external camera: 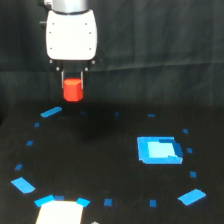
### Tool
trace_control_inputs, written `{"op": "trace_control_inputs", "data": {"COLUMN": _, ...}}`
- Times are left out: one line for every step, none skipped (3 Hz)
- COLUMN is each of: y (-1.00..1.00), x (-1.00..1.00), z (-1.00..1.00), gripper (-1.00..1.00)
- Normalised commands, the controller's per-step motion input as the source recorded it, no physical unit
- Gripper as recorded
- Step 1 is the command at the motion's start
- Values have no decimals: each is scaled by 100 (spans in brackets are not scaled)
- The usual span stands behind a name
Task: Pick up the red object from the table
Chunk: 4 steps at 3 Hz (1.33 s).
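Exterior view: at upper left the tool (73,82) hangs above the black counter (100,165), its fingers closed against the sides of the red object (73,90), which is lifted clear. Well to the right, a flat blue rectangle (159,150) lies on the counter.

No readable text showing anywhere. Blue tape marks (159,150) lying on bench (100,165) carrying no letters, numbers or signs. White arm housing (71,32) showing no brand or label at this blur.

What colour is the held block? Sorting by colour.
Red-orange block, seen in the exterior view, the only one.
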Motion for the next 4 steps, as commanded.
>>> {"op": "trace_control_inputs", "data": {"y": -54, "x": -5, "z": -16, "gripper": -100}}
{"op": "trace_control_inputs", "data": {"y": 12, "x": 16, "z": -22, "gripper": -80}}
{"op": "trace_control_inputs", "data": {"y": -59, "x": 8, "z": -19, "gripper": -100}}
{"op": "trace_control_inputs", "data": {"y": 22, "x": 27, "z": -3, "gripper": -62}}
